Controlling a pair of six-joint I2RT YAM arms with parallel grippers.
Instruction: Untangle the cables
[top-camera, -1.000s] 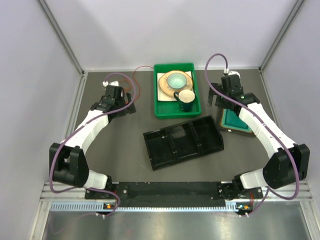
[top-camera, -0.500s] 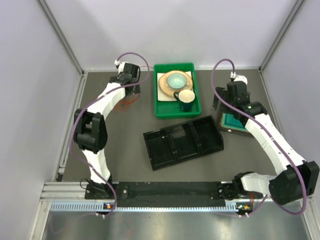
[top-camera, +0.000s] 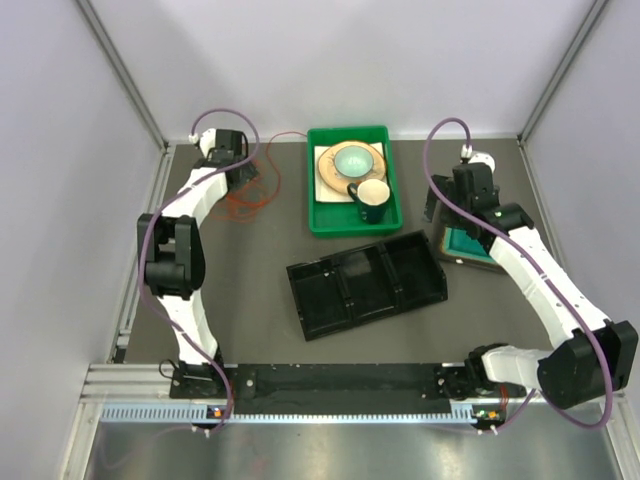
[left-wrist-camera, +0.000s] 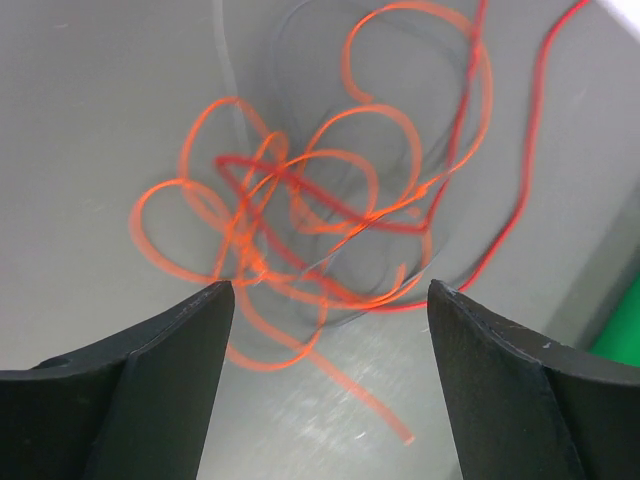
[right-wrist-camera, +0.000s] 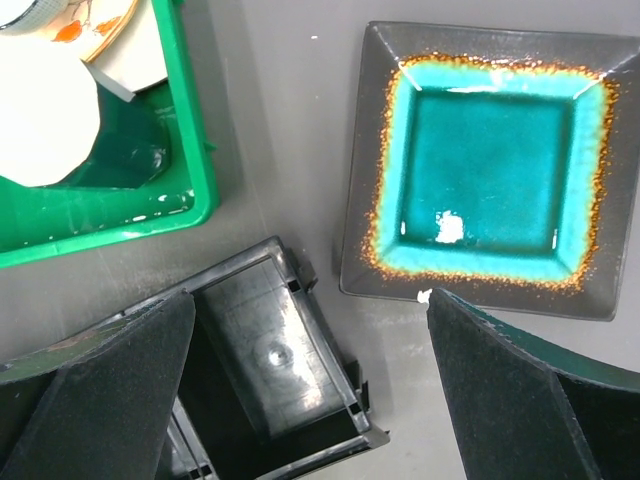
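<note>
Fingers (left-wrist-camera: 150, 400) of your left gripper (left-wrist-camera: 330, 290) stand wide apart, holding nothing, above the tangled cables (left-wrist-camera: 300, 230), which lie on the desk (left-wrist-camera: 80, 120) left of the green tray (top-camera: 352, 229). Right gripper (right-wrist-camera: 310, 300): fingers spread, empty.

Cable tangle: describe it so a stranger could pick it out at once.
Find the green tray at the back, in the middle. Just left of it, under the open left claw, lies the cable tangle. It is the only loose heap of thin orange and red loops.
</note>
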